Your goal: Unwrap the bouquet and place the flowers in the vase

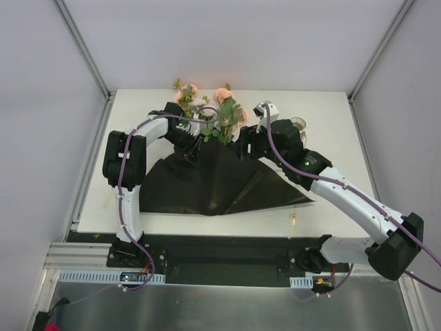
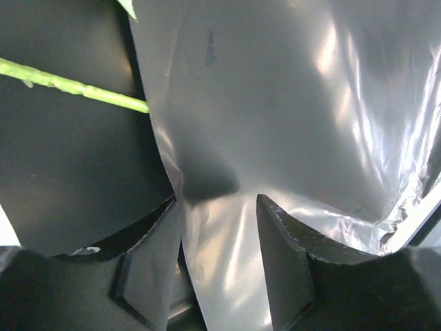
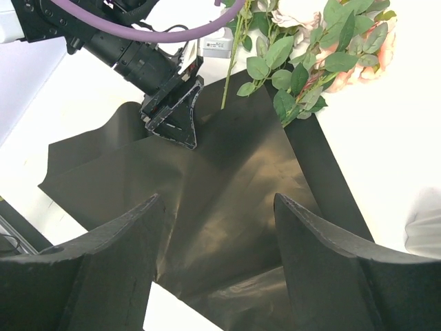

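Note:
The bouquet's glossy black paper point(image 1: 213, 183) lies spread open on the table. The flowers point(image 1: 215, 114), peach-pink roses with green leaves, rest at its far edge; their leaves point(image 3: 296, 69) show in the right wrist view. My left gripper point(image 2: 215, 200) is low on the paper near the stems, open, with a raised fold of paper point(image 2: 207, 248) between its fingers, close to the left one. A green stem point(image 2: 69, 86) crosses to its left. My right gripper point(image 3: 217, 200) hovers open above the paper, holding nothing. The vase point(image 1: 298, 125) stands at the back right, partly hidden by the right arm.
The left arm's wrist and purple cable point(image 3: 138, 31) sit close in front of my right gripper. White tabletop point(image 1: 324, 217) shows around the paper, with the enclosure's walls at the back and sides.

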Action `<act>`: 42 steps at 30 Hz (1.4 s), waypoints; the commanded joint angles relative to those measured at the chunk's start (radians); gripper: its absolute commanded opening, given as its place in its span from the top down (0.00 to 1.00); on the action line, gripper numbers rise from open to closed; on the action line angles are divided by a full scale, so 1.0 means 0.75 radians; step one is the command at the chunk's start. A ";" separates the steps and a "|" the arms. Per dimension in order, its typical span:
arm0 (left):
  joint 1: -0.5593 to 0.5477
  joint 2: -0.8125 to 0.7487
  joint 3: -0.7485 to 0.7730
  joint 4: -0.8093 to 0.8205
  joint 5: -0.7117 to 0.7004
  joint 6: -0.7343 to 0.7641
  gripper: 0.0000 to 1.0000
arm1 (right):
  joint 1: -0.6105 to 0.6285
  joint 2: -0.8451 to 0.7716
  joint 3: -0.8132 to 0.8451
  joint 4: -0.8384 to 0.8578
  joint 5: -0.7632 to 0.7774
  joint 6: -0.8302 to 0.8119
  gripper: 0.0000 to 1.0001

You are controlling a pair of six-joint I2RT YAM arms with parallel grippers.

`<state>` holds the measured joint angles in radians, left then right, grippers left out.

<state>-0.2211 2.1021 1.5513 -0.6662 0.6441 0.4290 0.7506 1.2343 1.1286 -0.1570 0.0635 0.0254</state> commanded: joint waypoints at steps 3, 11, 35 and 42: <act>-0.018 -0.109 -0.033 -0.042 0.021 0.050 0.69 | 0.006 -0.046 0.001 0.058 -0.007 0.005 0.33; -0.022 -0.297 -0.070 -0.042 -0.006 0.054 0.86 | 0.014 -0.044 0.019 0.054 -0.019 -0.005 0.33; -0.102 -0.394 -0.136 -0.050 -0.012 0.038 0.12 | -0.050 -0.067 0.087 -0.085 0.044 -0.110 0.32; -0.088 -0.171 0.022 -0.050 -0.043 0.074 0.13 | -0.052 -0.079 0.048 -0.057 0.038 -0.103 0.32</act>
<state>-0.2993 1.9320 1.4899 -0.6888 0.6182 0.4450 0.7139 1.2106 1.1709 -0.2295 0.0933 -0.0566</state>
